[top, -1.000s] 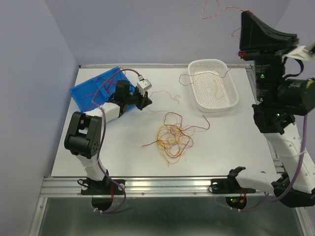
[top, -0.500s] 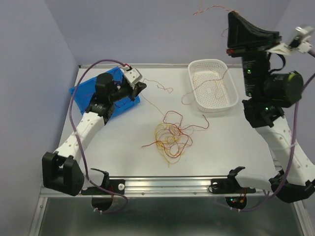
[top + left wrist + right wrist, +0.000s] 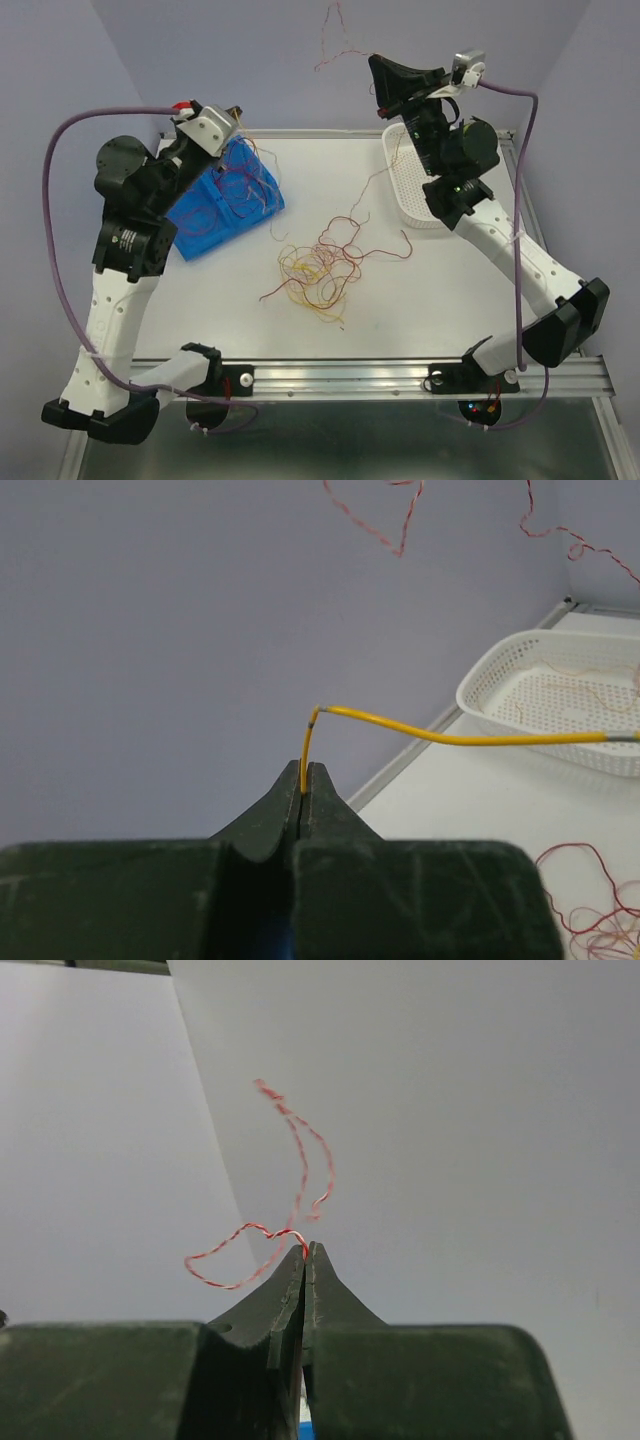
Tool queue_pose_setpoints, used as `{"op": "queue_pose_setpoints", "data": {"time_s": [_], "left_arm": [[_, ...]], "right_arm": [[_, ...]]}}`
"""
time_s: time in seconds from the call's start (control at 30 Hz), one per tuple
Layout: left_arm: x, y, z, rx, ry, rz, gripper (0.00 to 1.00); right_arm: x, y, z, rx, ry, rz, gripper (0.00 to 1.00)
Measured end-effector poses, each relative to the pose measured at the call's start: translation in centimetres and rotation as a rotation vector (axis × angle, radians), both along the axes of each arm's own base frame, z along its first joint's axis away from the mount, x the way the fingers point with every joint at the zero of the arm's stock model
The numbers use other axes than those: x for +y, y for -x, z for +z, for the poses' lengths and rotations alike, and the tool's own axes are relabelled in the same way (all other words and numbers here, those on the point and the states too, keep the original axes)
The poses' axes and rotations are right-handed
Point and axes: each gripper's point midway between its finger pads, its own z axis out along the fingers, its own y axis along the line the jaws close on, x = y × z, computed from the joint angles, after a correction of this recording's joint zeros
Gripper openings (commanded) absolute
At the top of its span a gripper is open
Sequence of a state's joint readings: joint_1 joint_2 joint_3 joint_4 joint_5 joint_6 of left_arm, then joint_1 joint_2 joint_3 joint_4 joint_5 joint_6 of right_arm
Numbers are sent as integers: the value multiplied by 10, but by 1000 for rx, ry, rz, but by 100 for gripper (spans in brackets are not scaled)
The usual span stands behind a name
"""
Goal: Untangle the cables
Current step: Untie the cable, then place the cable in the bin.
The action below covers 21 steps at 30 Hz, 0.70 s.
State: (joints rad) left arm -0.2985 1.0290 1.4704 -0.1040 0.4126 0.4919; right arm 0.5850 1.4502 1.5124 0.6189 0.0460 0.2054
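Observation:
A loose tangle of maroon and yellow-orange cables (image 3: 315, 268) lies mid-table. My left gripper (image 3: 236, 113) is raised above the blue bag (image 3: 215, 215), and its jaws (image 3: 304, 768) are shut on a yellow cable (image 3: 450, 738) that runs off to the right. My right gripper (image 3: 374, 60) is raised at the back over the white basket (image 3: 408, 195). It is shut (image 3: 306, 1249) on a red-and-white twisted cable (image 3: 300, 1165), whose free end curls up against the wall (image 3: 334, 28). A maroon strand hangs from it toward the tangle.
The blue bag at the left back has several thin strands draped over it. The white basket, seen in the left wrist view (image 3: 500, 685), holds a few strands. Thick mauve arm cables (image 3: 60, 160) loop beside both arms. The walls are close at the back and left.
The left arm has swung up, the right arm down and inward. The left gripper rose from the bag with the yellow cable, the right gripper moved left with the red cable. The tangle was dragged left and stretched.

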Motion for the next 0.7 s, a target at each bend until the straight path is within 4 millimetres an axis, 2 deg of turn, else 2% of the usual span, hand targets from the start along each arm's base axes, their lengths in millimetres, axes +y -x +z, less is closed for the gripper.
{"op": "queue_pose_setpoints", "data": {"time_s": [0.13, 0.17, 0.2, 0.23, 0.33, 0.4, 0.5, 0.63, 0.7], "left_arm": [[9, 22, 70, -123, 32, 13, 0], [11, 25, 81, -131, 35, 14, 0], [15, 34, 110, -187, 53, 21, 0], [18, 40, 129, -227, 69, 31, 0], [32, 61, 170, -322, 107, 69, 0], [41, 76, 183, -364, 123, 95, 0], [54, 99, 193, -411, 138, 128, 0], [70, 117, 182, -443, 135, 191, 0], [84, 133, 181, -483, 143, 238, 0]], "right_arm": [[2, -3, -2, -22, -17, 1, 1], [6, -7, -6, -24, -20, 9, 0], [8, -10, -9, -22, -19, 12, 0], [14, -16, -16, -14, -14, 21, 1], [37, -38, -45, 12, 9, 60, 0], [54, -50, -68, 34, 28, 103, 1], [78, -68, -104, 73, 41, 172, 0], [119, -92, -153, 113, 33, 308, 1], [135, -101, -169, 121, 8, 374, 1]]}}
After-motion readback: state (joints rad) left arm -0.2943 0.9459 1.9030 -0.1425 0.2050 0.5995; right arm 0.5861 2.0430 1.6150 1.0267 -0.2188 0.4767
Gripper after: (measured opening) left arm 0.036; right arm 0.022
